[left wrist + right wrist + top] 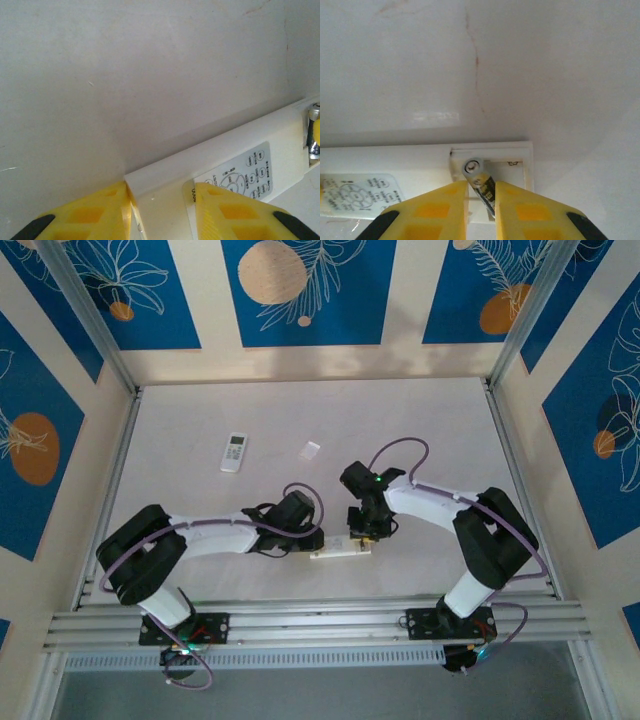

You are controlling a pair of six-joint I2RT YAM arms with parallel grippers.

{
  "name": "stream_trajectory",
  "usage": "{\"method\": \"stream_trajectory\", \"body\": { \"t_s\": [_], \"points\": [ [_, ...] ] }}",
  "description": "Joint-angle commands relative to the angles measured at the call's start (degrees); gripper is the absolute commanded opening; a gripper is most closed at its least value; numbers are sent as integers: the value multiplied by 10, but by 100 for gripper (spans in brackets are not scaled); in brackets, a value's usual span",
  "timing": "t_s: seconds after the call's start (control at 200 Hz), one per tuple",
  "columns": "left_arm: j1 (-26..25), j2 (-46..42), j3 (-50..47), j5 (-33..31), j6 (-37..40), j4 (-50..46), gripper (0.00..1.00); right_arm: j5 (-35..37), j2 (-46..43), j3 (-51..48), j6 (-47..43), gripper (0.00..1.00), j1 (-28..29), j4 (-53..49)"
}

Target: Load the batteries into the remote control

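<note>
A long white remote control (338,552) lies with its back up near the table's front edge, between both grippers. My left gripper (162,210) is shut on the remote control's (220,150) left end, one yellow finger at its corner, the other over its upper face. At its right end, the open battery compartment (512,167) faces up. My right gripper (481,200) is shut on a battery (481,181) with a dark and gold body. The battery is tilted, its silver end pointing into the compartment's left corner. In the left wrist view a battery (314,136) shows at the remote's far end. Any other batteries are out of view.
A second, smaller white remote (233,451) lies at the back left of the table. A small clear cover piece (310,450) lies behind the arms. Metal rails (320,620) run along the near edge, and patterned walls close in the sides.
</note>
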Motion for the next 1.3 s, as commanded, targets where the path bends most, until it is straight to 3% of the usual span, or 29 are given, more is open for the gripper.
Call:
{"method": "stream_trajectory", "body": {
  "t_s": [0.0,0.325,0.62,1.295],
  "points": [
    [-19,9,1,54,4,24,36,-32,-24,18,-6,21,2,-9],
    [-20,14,9,53,8,18,36,-17,-34,-1,-11,21,-11,-18],
    [-20,16,11,51,8,17,36,39,-71,-25,-17,20,-11,-44],
    [-20,15,12,50,10,13,36,55,-20,-57,-19,11,9,6]
  ]
}}
